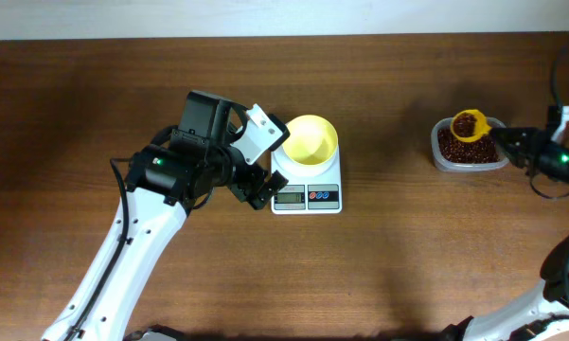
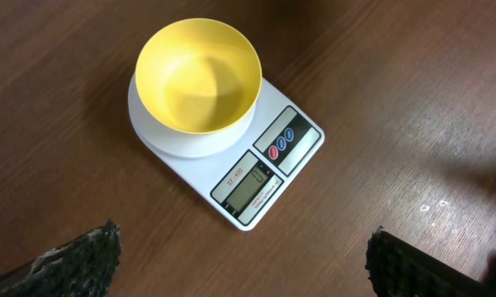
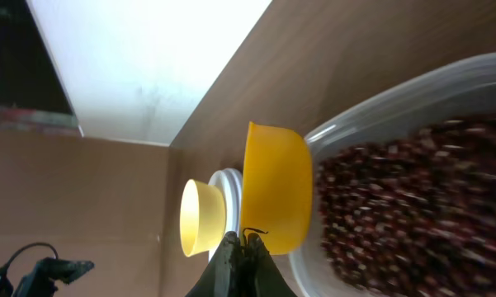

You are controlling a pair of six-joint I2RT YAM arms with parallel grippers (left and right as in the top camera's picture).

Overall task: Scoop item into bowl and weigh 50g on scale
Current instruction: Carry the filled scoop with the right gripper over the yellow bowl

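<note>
The pale-yellow bowl [image 1: 311, 138] [image 2: 198, 76] stands empty on the round platform of the white scale [image 1: 307, 196] [image 2: 268, 173]. Above the scale's left edge, my left gripper [image 1: 270, 169] [image 2: 239, 266] hangs open, with nothing between its fingers. At the far right, the reddish-brown beans [image 1: 466, 147] [image 3: 413, 206] fill a clear tub [image 1: 442, 159] [image 3: 380, 107]. My right gripper [image 1: 507, 140] [image 3: 246, 241] is shut on the handle of a yellow scoop [image 1: 470, 124] [image 3: 276, 186]. The scoop holds some beans over the tub. The bowl [image 3: 200, 219] also shows in the right wrist view.
The left arm's white forearm [image 1: 123, 256] crosses the table's left front. Cables and the right arm [image 1: 563, 161] crowd the right edge. A pale wall runs along the table's back edge [image 1: 265, 38].
</note>
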